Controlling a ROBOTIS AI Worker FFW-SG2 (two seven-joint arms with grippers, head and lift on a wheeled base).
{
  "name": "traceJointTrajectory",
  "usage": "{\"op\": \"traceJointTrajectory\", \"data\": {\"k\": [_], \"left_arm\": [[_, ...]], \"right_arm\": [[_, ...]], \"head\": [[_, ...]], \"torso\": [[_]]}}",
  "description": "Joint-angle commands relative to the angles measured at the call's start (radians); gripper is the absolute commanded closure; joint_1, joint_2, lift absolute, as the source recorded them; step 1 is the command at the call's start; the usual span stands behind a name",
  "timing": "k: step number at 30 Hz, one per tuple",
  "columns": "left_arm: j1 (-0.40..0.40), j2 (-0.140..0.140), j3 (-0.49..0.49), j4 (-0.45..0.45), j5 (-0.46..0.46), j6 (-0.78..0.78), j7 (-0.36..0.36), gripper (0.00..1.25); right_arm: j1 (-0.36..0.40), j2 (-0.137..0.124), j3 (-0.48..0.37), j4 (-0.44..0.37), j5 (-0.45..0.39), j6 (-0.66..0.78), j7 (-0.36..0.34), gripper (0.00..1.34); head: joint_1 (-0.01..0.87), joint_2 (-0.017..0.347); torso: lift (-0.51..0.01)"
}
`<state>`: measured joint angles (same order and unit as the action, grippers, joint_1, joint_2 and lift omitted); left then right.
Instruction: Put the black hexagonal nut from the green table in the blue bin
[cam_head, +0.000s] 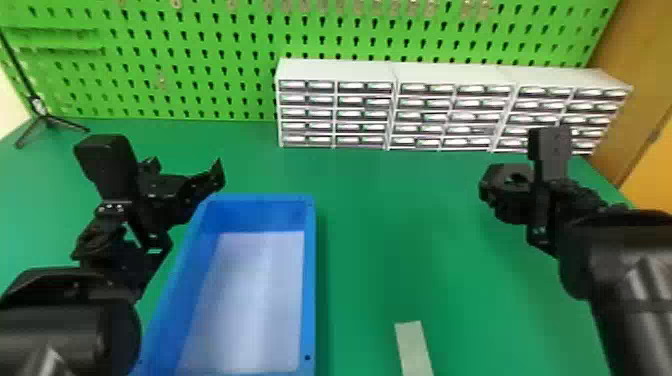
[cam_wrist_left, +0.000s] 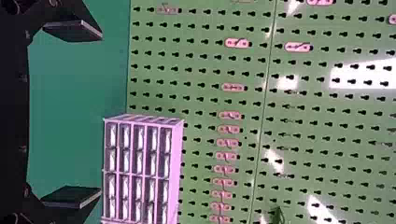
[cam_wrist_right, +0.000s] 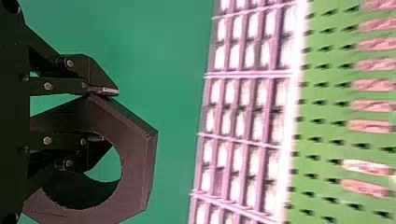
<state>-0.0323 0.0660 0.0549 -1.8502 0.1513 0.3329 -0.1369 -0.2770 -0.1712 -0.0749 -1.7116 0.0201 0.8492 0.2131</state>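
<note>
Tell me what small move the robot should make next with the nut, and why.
Probably ease the right gripper toward the robot's left, to the blue bin: its fingers pinch the black hexagonal nut by its ring, one through the hole, and the nut is over the green table, right of the bin.

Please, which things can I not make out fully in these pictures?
- Black hexagonal nut: one side cut off by the right wrist view's edge.
- Blue plastic bin: near end cut off by the head view's bottom edge.
- Pale flat strip: near end, same edge.
- White drawer cabinets, head view: contents too small.
</note>
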Motion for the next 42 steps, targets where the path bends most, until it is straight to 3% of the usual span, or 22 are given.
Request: {"op": "traceJointTrajectory", "data": {"k": [1, 8, 16, 33, 42], "left_arm": [[0.000, 0.000, 0.002, 0.002, -0.003, 0.000, 0.000, 0.12], [0.000, 0.000, 0.002, 0.005, -0.007, 0.000, 0.000, 0.12], [0.000, 0.000, 0.002, 0.006, -0.012, 0.000, 0.000, 0.12], [0.000, 0.000, 0.002, 0.008, -0.013, 0.000, 0.000, 0.12], [0.000, -0.002, 0.000, 0.011, -0.018, 0.000, 0.007, 0.12]], "right_arm": [[0.024, 0.007, 0.004, -0.009, -0.034, -0.134, -0.001, 1.02], [0.039, 0.009, 0.027, -0.016, -0.075, -0.303, -0.003, 1.02], [0.041, -0.013, 0.098, -0.016, -0.118, -0.483, -0.043, 1.02], [-0.041, -0.125, 0.313, -0.014, -0.190, -0.552, -0.044, 1.02], [-0.080, -0.151, 0.435, 0.001, -0.246, -0.569, -0.044, 1.02]], "head": [[0.692, 0.008], [0.692, 0.008], [0.692, 0.008], [0.692, 0.008], [0.692, 0.008]], "torso": [[-0.097], [-0.097], [-0.097], [-0.097], [-0.097]]}}
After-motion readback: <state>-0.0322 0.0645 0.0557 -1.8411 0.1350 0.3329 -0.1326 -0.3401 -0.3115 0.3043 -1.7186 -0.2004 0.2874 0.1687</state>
